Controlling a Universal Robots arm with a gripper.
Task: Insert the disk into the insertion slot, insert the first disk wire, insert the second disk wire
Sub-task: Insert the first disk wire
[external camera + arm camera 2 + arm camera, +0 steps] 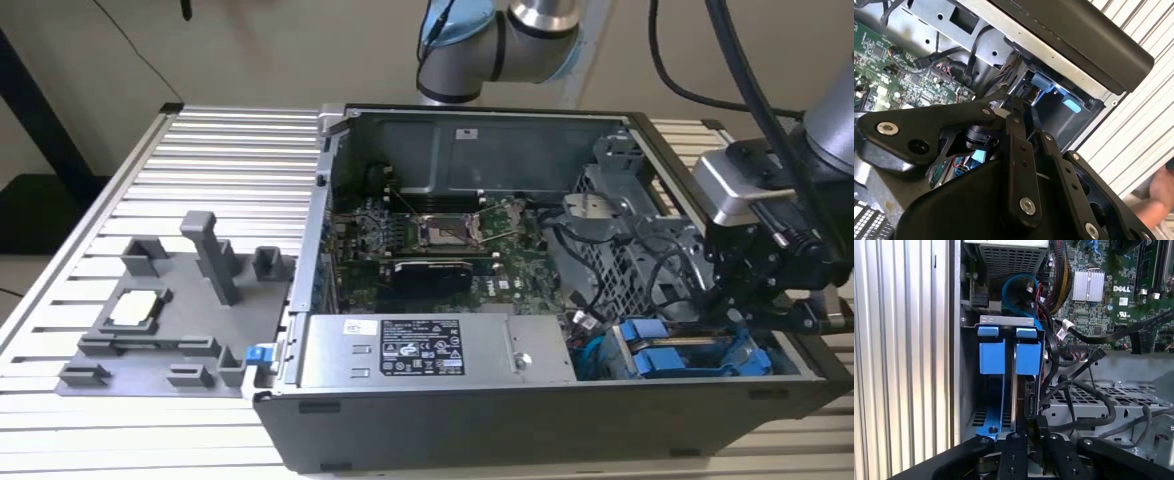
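**Exterior view.** We see an open computer case lying on a slatted metal table. A black gripper reaches down into the case corner at the exterior view's right. Just beneath the gripper sits the disk, clipped in its bright blue frame. A grey power supply box lies well apart from the gripper, toward the exterior view's left.

**Second wrist view.** The gripper's two black fingers taper toward each other until their tips nearly meet. Two blue handles sit just beyond those tips, inside the case corner.

**First wrist view.** The disk stands on edge in the slot, straight ahead of the gripper. Its long axis runs directly away from the gripper, in line with the reach. The handle is at the far end and the near end faces the fingertips. A second blue frame stands just beside it. The fingers are drawn close around a black plug at the disk's near end. We judge that the gripper is holding a wire's plug against a disk that is seated in its slot.
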